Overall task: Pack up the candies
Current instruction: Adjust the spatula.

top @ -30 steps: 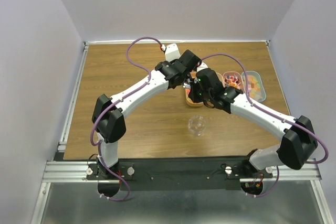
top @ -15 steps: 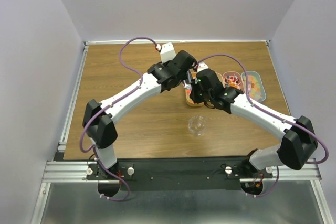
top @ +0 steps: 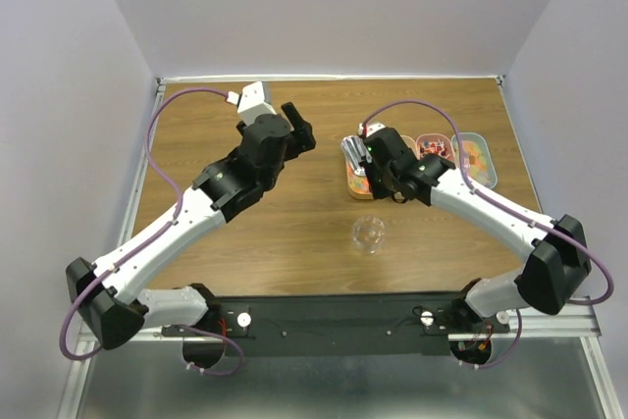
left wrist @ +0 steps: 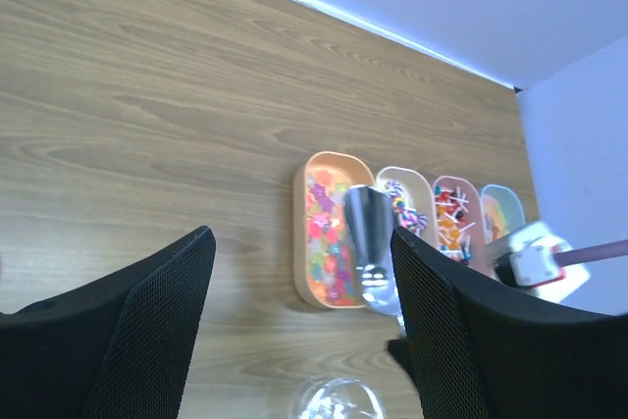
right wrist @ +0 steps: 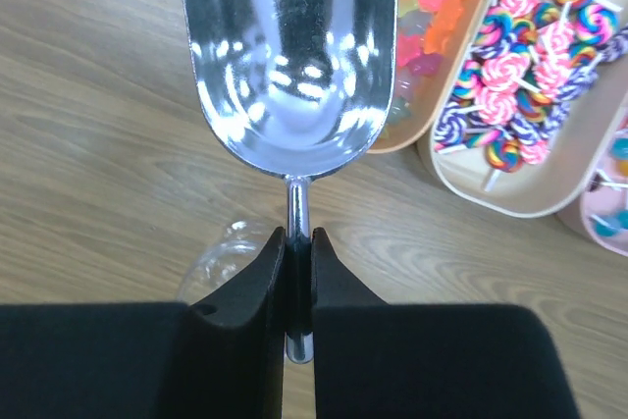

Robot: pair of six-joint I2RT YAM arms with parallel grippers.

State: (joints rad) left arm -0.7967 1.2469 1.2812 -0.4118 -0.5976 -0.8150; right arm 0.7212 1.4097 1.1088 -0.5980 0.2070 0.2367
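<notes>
Nearest the bases, a clear cup (top: 368,235) sits on the bench (top: 294,223). Is anything inside? No, it's empty. Just beyond it, the right claw (right wrist: 297,242) pinches the thin handle of the metal scoop (right wrist: 287,66), its bowl empty and held over the orange tray (left wrist: 298,242). The candies (left wrist: 329,237) lie in that tray, none scooped yet. The danger here is that the slim handle could swivel in the pinch as it digs. Sweets could also spill over the low rim or miss the cup's small mouth. Off left, the left claw (top: 301,127) hangs spread wide, holding nothing. The lollipop tray (right wrist: 491,179) is cut off in the wrist view, and from above the arm hides most candies.
</notes>
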